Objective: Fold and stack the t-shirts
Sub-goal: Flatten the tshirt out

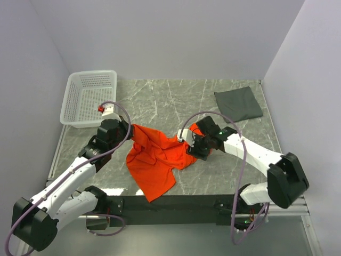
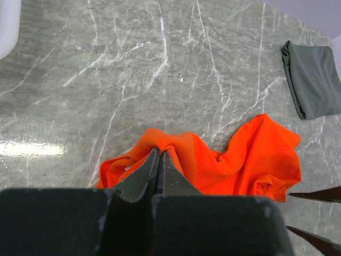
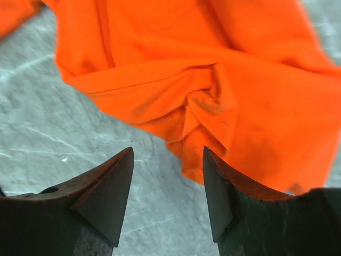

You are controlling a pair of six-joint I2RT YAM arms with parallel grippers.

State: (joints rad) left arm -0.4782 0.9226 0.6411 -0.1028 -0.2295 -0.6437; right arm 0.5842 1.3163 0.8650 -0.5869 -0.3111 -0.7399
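Note:
The orange t-shirt (image 1: 157, 160) lies crumpled in the middle of the marble table, one end hanging toward the front edge. My left gripper (image 1: 128, 128) is shut on its upper left edge; in the left wrist view (image 2: 159, 152) the jaws pinch a fold of the orange cloth (image 2: 234, 160). My right gripper (image 1: 187, 145) is open at the shirt's right side; in the right wrist view (image 3: 168, 157) its fingers straddle bare table just below a bunched edge of the orange shirt (image 3: 213, 112). The dark grey t-shirt (image 1: 238, 104) lies folded at the back right and also shows in the left wrist view (image 2: 314, 80).
A white lattice basket (image 1: 89, 98) stands at the back left, close behind my left gripper. White walls close in the table on the left, back and right. A black rail (image 1: 170, 202) runs along the front edge.

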